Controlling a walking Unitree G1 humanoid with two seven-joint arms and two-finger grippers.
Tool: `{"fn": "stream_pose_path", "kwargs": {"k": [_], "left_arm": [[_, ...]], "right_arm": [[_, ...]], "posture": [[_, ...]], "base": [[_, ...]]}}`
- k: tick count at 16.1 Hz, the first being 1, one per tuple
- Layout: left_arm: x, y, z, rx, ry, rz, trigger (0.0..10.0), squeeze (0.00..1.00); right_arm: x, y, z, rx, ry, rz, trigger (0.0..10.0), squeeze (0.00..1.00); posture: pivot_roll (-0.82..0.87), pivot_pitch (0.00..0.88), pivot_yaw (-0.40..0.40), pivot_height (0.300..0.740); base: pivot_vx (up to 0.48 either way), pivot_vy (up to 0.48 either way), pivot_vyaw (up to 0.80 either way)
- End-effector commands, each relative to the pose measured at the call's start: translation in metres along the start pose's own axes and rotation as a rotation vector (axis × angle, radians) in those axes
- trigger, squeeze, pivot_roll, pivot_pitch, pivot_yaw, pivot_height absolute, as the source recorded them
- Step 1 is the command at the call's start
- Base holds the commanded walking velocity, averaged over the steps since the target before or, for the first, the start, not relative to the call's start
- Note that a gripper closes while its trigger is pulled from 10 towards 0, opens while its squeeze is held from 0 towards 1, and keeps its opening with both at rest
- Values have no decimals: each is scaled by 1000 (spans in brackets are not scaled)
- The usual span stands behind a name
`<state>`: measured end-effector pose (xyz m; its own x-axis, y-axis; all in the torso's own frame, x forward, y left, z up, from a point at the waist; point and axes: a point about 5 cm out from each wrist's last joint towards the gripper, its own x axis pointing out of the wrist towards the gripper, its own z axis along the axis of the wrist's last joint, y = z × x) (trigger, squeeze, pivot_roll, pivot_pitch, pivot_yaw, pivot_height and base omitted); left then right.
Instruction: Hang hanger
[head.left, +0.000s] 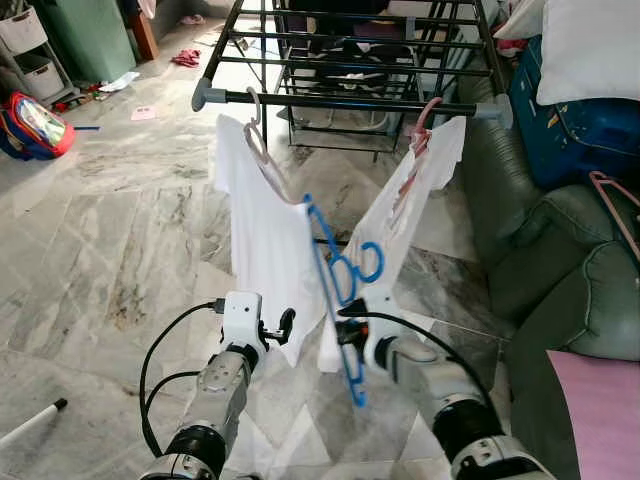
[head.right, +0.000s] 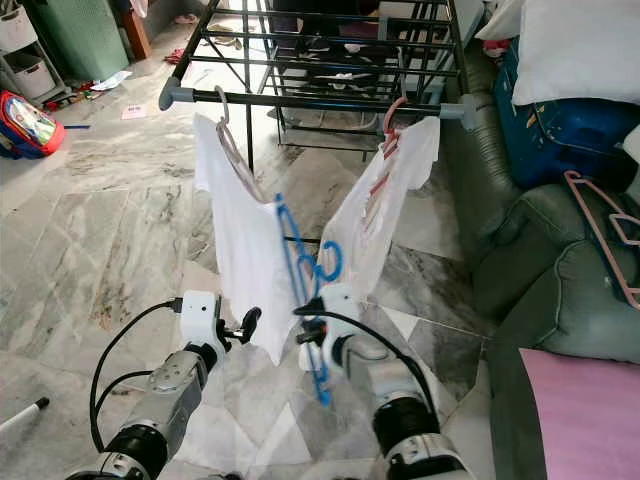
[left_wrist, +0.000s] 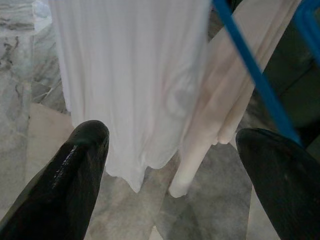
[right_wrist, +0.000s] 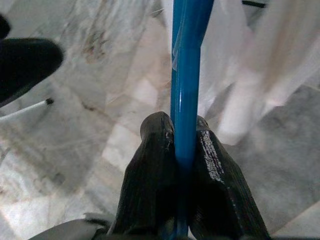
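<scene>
A blue plastic hanger (head.left: 336, 290) stands tilted in front of me, and my right gripper (head.left: 347, 332) is shut on its lower bar; the right wrist view shows the blue bar (right_wrist: 186, 80) pinched between the black fingers (right_wrist: 155, 165). My left gripper (head.left: 275, 328) is open just left of it, near the hem of a white garment (head.left: 262, 230). That garment hangs from a pink hanger (head.left: 262, 150) on the black rail (head.left: 350, 101) of a drying rack. A second white garment (head.left: 415, 190) hangs on another pink hanger at the rail's right end.
A dark green sofa (head.left: 560, 270) with a blue box (head.left: 575, 130) and a pink hanger (head.left: 615, 205) stands at the right. A red bag (head.left: 35, 125) and shelves lie far left. A white stick (head.left: 30, 422) lies on the marble floor.
</scene>
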<state>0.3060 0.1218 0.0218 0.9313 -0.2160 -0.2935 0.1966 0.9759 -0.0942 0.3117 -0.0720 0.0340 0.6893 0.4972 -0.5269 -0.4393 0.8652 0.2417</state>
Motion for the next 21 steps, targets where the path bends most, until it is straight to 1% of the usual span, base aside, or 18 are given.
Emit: {"fn": "stream_pose_path", "kwargs": {"k": [1,3,5,6,8,9,10,11,12,13,14,15,16,17,19,21], "left_arm": [[-2,1,-6,8,31,3,10000,0],[-3,4,-7,15,35,12,10000,0],[-4,5,-8,17,36,19,10000,0],[-5,7,-8,17,37,27,10000,0],[-6,8,-9,18,38,31,10000,0],[-6,8,-10,17,41,35,10000,0],[-6,8,-10,17,41,35,10000,0],[-6,8,-10,17,41,35,10000,0],[-5,7,-10,18,42,33,10000,0],[-5,6,-10,18,43,31,10000,0],[-5,6,-10,18,43,30,10000,0],[-4,5,-9,20,45,25,10000,0],[-4,4,-9,23,46,21,10000,0],[-4,4,-9,24,48,19,10000,0],[-3,4,-9,28,52,14,10000,0],[-3,4,-8,32,56,11,10000,0]], "right_arm": [[5,13,3,-16,-2,85,10000,0],[8,28,4,-23,4,182,10000,0],[9,34,5,-45,2,230,10000,0],[9,41,7,-55,-7,294,10000,0],[10,41,7,-67,-7,300,10000,0],[9,32,4,-83,0,251,10000,0],[9,28,3,-81,0,227,10000,0],[7,16,3,-93,-12,150,10000,0],[1,-8,1,-50,-14,19,10000,0],[-2,-20,0,-40,-17,-46,10000,0],[-4,-26,0,-37,-20,-82,10000,0],[-15,-55,-2,28,-24,-265,10000,0],[-24,-74,-3,93,-31,-380,10000,0],[-30,-85,-3,139,-41,-437,10000,0],[-41,-103,-3,166,-47,-552,10000,0],[-50,-117,0,198,-61,-655,10000,0]], "posture": [[66,147,-4,740],[80,148,-5,740],[92,149,-8,740],[96,149,-12,740],[100,146,-17,740],[99,145,-19,740],[99,145,-19,740],[94,144,-19,740],[94,144,-19,740],[88,142,-17,740],[88,142,-17,740],[82,142,-13,740],[75,142,-7,740],[74,142,-6,740],[69,143,-2,740],[67,143,3,740]], "base": [[0,0,0],[0,0,0],[0,0,0],[0,0,0],[0,0,0],[0,0,0],[0,0,0],[0,0,0],[0,0,0],[0,0,0],[0,0,0],[0,0,0],[0,0,0],[0,0,0],[0,0,0],[0,0,0]]}}
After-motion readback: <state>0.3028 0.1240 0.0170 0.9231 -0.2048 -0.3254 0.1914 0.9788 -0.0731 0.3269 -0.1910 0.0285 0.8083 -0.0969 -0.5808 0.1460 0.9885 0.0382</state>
